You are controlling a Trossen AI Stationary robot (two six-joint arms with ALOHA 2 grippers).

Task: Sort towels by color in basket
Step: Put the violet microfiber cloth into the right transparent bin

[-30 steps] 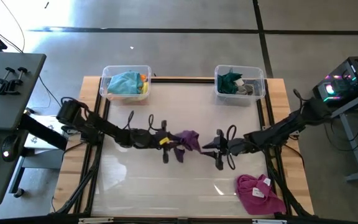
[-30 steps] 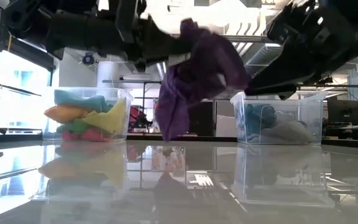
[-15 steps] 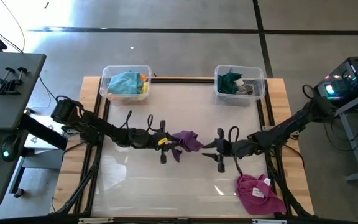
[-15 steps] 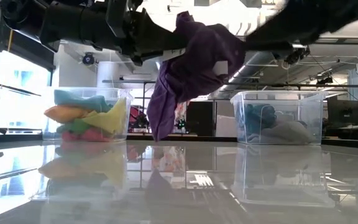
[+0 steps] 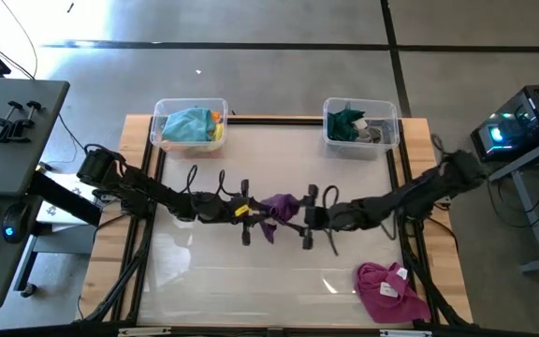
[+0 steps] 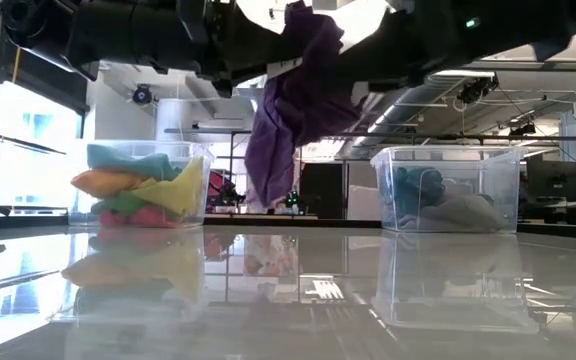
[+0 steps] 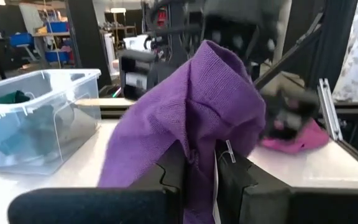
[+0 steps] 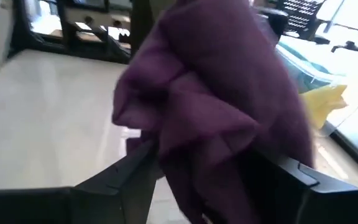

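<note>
while the purple towel (image 5: 280, 208) is held above the middle of the table (image 5: 251, 281), it is pinched between the closed fingers of the left gripper (image 5: 262, 212), and most of the cloth hangs below and in front of those fingers without touching the tabletop. the right gripper (image 5: 295, 215) is positioned at the opposite side of the same towel; its fingers (image 8: 135, 168) are spread apart, with purple cloth bunched between them, and no clamping is seen. a white label (image 7: 221, 167) is visible on the towel just beside the left fingers (image 7: 169, 177). the magenta towel (image 5: 386, 290) lies on the table well apart from both grippers, on the right arm's side. beyond the fingertips, the left bin (image 5: 168, 110) is loaded with light blue, yellow and orange towels, and the right bin (image 5: 391, 112) with dark teal and grey towels.
</note>
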